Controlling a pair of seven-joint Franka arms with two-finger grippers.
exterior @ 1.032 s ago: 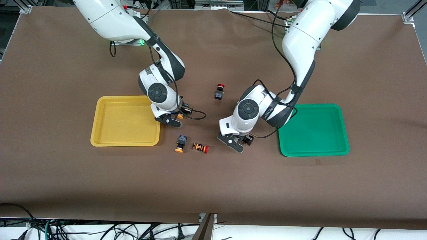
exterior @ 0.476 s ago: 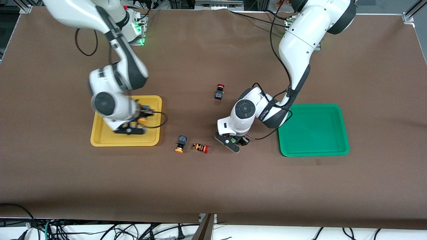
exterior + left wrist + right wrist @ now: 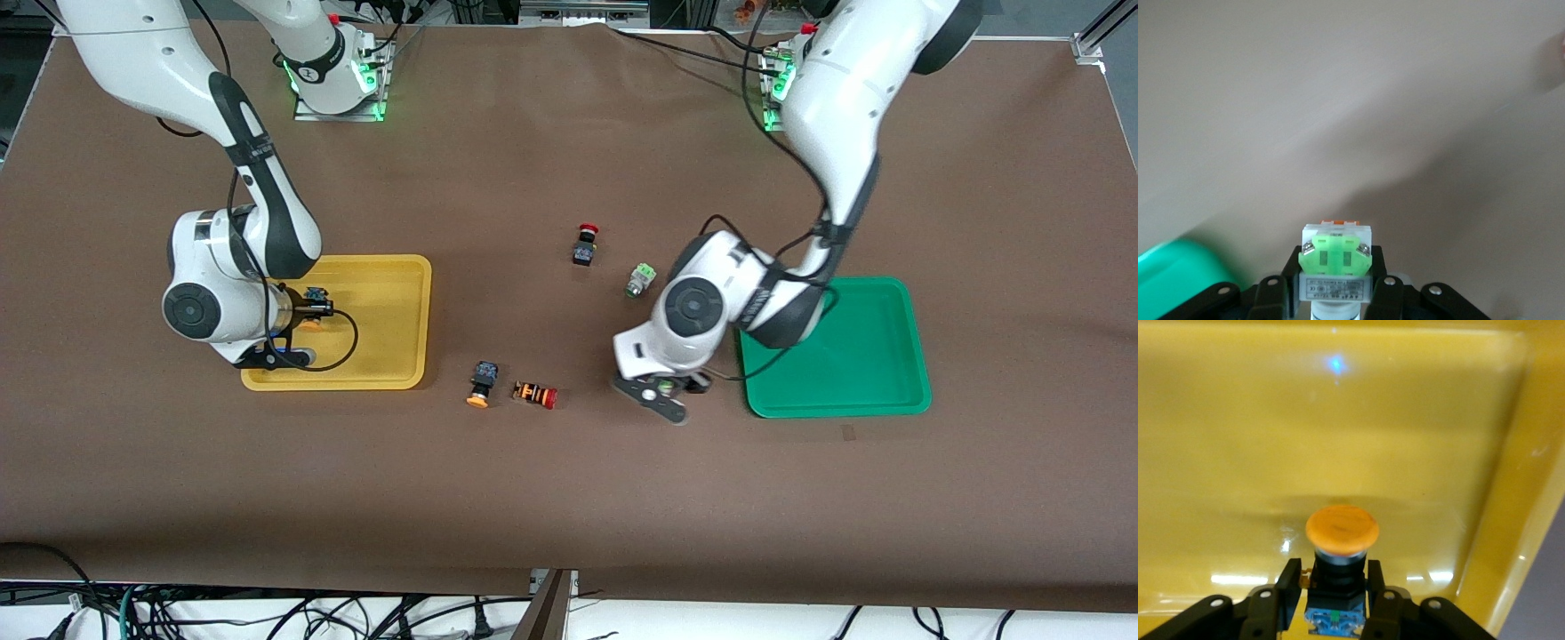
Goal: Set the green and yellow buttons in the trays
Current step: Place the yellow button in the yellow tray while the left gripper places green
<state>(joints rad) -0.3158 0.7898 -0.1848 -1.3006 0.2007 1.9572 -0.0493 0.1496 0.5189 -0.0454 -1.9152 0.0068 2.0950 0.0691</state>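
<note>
Held yellow button (image 3: 1341, 540): orange-yellow cap, black body, pinched between the fingers of the right end effector (image 3: 1335, 590), which is closed on the body. The right end effector (image 3: 289, 342) is over the yellow tray (image 3: 391, 373), at the part of the tray toward the right arm's end of the table; the tray floor (image 3: 1338, 427) lies directly under the cap.

Held green button (image 3: 1336, 257): pale green part on a silver-white body, clamped in the left end effector (image 3: 1336, 297), fingers closed against its sides. The left end effector (image 3: 662, 396) is over bare table (image 3: 569, 498), just beside the green tray (image 3: 920, 391); a tray corner (image 3: 1178, 273) shows next to the fingers in the left wrist view.

Second green button (image 3: 637, 280): on the table, farther from the front camera than the left end effector, apart from it.

Second yellow button (image 3: 481, 384): lying on the table between the two end effectors, near the yellow tray's corner. Touching or just beside it, a red-capped orange-and-black striped switch (image 3: 535, 394). A red-capped black switch (image 3: 584, 244) stands farther from the front camera, near the second green button.
</note>
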